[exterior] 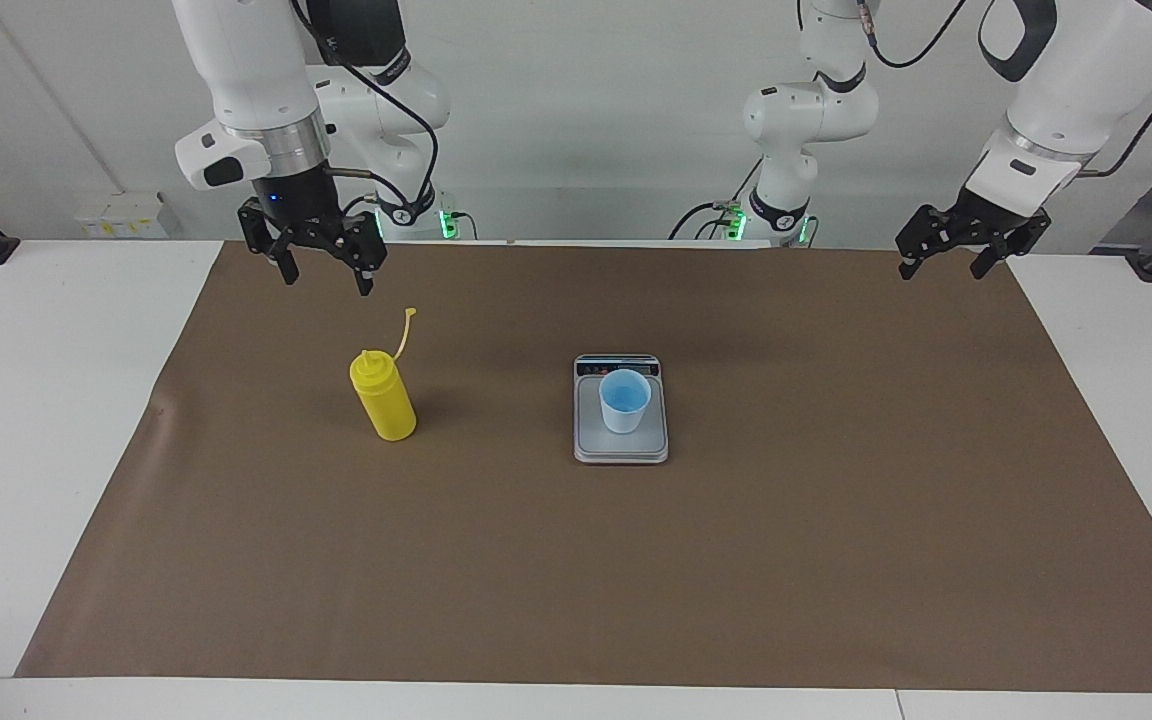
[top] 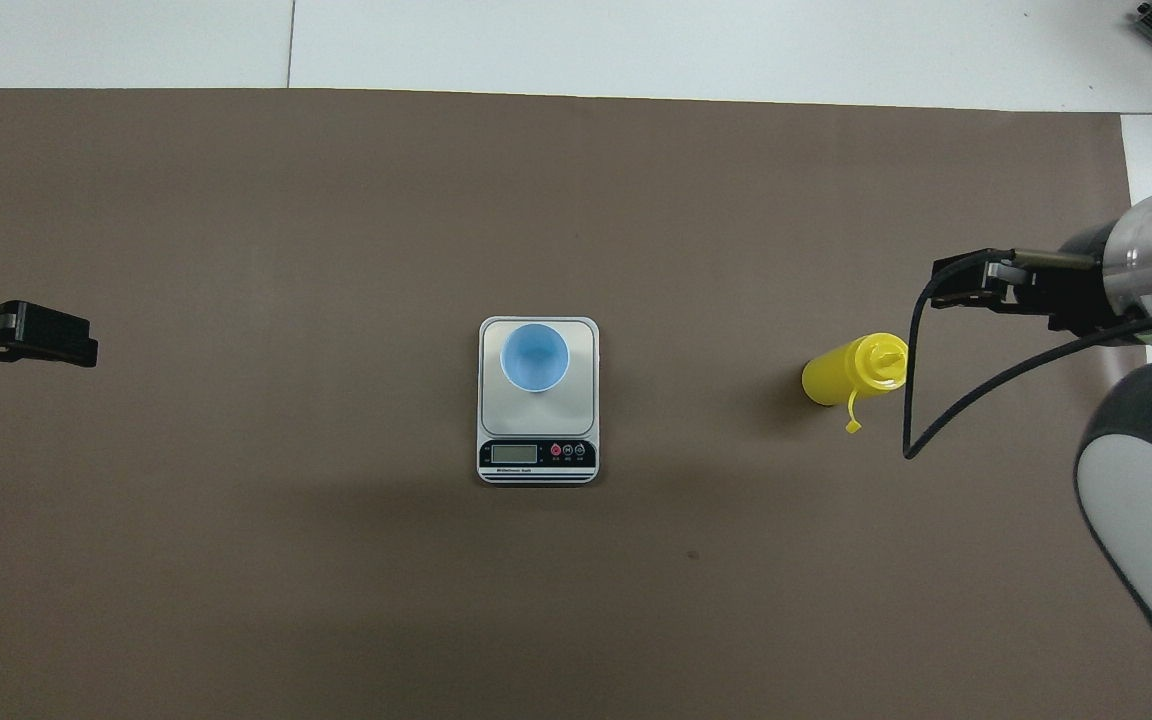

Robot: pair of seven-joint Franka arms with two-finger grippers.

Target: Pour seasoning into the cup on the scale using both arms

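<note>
The yellow seasoning bottle [exterior: 384, 405] [top: 851, 372] stands upright on the brown mat, its cap strap sticking up. The light-blue cup [exterior: 625, 400] [top: 534, 357] sits on the silver scale [exterior: 621, 447] [top: 586, 402] at the mat's middle. The scale's display edge faces the robots. My right gripper [exterior: 327, 283] [top: 956, 285] hangs open in the air, well above the bottle and a little off it toward the right arm's end, touching nothing. My left gripper [exterior: 943, 272] [top: 76, 345] waits open over the mat's edge at the left arm's end.
The brown mat [exterior: 836, 560] covers most of the white table [exterior: 36, 400]. A black cable [top: 921, 400] loops down from the right wrist near the bottle.
</note>
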